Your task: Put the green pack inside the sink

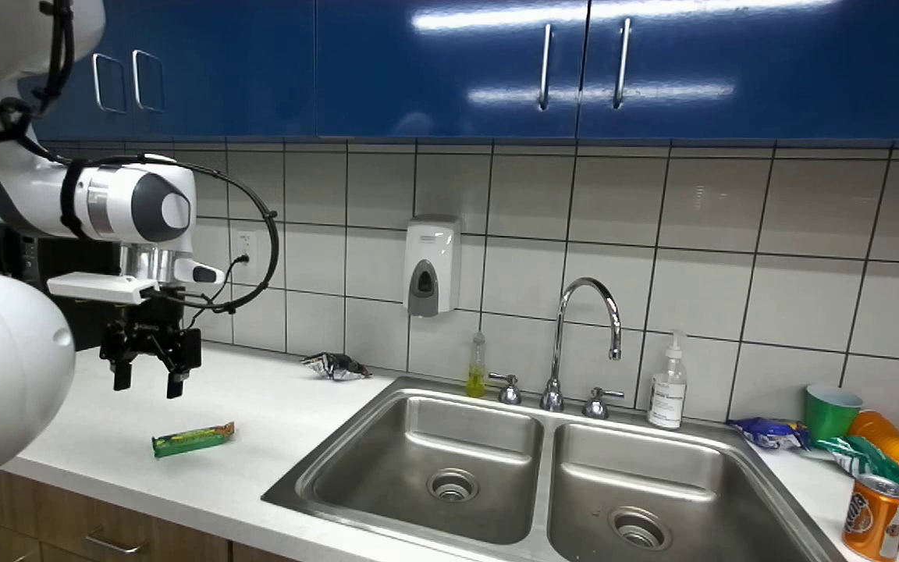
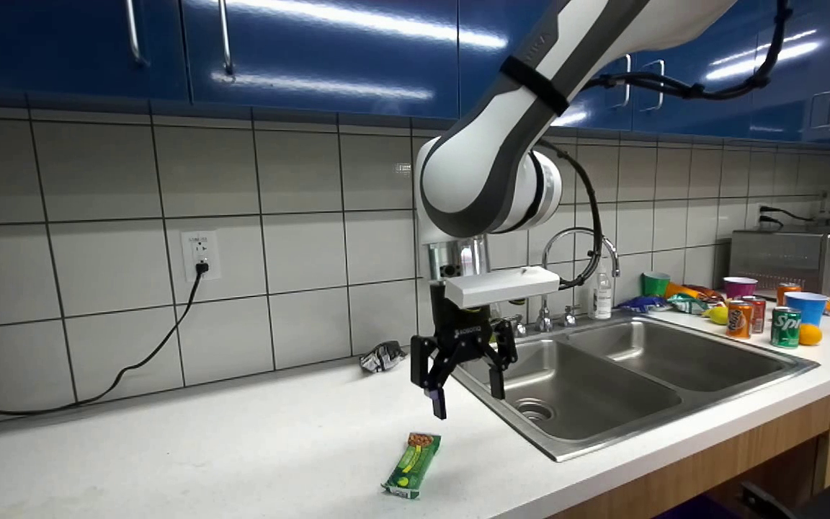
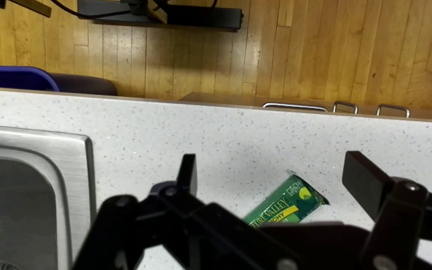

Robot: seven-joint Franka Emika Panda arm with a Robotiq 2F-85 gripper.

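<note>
Pack [image 2: 413,465]: flat on the counter [image 2: 170,461], beside the sink [image 1: 543,478] and not touching its rim [image 3: 74,168]. So yeah, by our read we're near the start of this one.
Gripper [image 2: 468,395]: fingers [image 3: 188,172] spread wide, nothing held between them. It hangs above the counter, and both exterior views show us a gap down to the pack. No grab yet.
Wrist cam: we get one printed end of the pack between the fingers, with the rest hidden behind the gripper's own body. The pack lies at a slant to them, so we'd guess a bit of a twist helps ahead of the pinch.
Sink: two basins [image 1: 387,476], a drain [image 1: 453,485] in each, and the pack in neither. The basin nearer the pack looks like our easy target.
Tap [image 1: 557,339]: stands at the back of the sink. We doubt it gets in the way if we drop toward the front.
Bag [image 1: 335,365]: crumpled silvery thing by the wall [image 1: 378,332], well apart from the pack, so not our problem imo.
Pack-to-sink trip: lining up looks roughly there, nothing else is. Left for us: come down, pinch, lift, carry over the rim, let go above a basin, check the pack lands inside.
</note>
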